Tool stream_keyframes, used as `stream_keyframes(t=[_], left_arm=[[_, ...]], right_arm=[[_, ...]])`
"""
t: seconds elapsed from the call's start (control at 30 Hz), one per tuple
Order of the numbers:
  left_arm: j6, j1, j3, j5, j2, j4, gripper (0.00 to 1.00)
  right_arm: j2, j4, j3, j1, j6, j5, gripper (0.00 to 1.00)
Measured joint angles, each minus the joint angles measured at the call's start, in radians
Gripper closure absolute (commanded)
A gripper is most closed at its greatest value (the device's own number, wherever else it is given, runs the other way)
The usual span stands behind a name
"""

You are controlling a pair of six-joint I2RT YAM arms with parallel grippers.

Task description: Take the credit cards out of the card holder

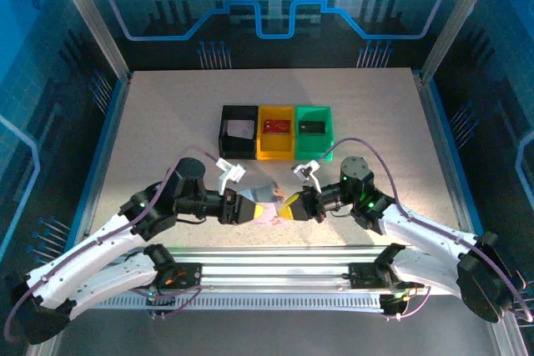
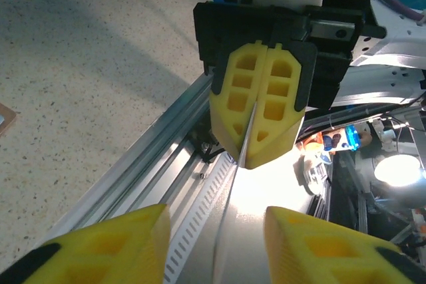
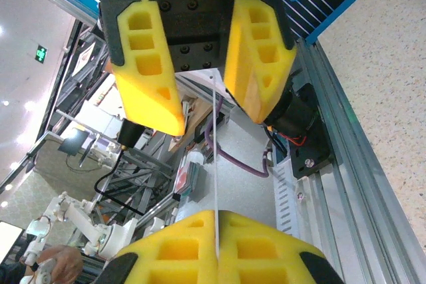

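Currently the right gripper (image 3: 216, 221) is clamping a whitish credit card (image 1: 265, 194) edge-on — the left gripper (image 3: 210, 121) is straddling it, unclosed. Closing off-centre would be risking a bend.

edge-on card (image 2: 233, 194) in right pincer (image 2: 252, 159)

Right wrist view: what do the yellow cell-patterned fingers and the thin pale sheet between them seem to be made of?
Yellow cell-patterned fingers: probably moulded or printed plastic, maybe rubbery; matte, with hollow cells. Thin pale sheet: probably stiff plastic, seen edge-on as a straight unbent line; its face is hidden, so uncertain.
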Motion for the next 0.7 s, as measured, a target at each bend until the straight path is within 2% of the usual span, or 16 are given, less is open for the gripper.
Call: stream_keyframes(t=[0.17,0.33,0.43,0.53,0.6,0.7], left_arm=[[-0.021,0.000,-0.018,0.013,0.000,0.039,0.75],[-0.039,0.000,-0.028,0.028,0.000,0.061,0.97],[-0.029,0.000,-0.028,0.034,-0.005,0.063,1.00],[-0.018,0.003,-0.025,0.025,-0.006,0.051,1.00],[0.003,0.008,-0.005,0.003,-0.003,0.010,1.00],[0.045,0.052,0.064,-0.046,0.018,-0.082,1.00]], right_arm=[[0.016,0.032,0.000,0.000,0.011,0.000,1.00],[0.029,0.060,0.000,0.000,0.031,0.000,1.00],[0.036,0.070,0.000,0.000,0.038,0.000,0.99],[0.037,0.069,0.000,-0.001,0.038,0.000,0.87],[0.032,0.043,0.002,-0.005,0.027,0.008,0.68],[-0.010,-0.068,0.012,-0.027,-0.033,0.058,0.46]])
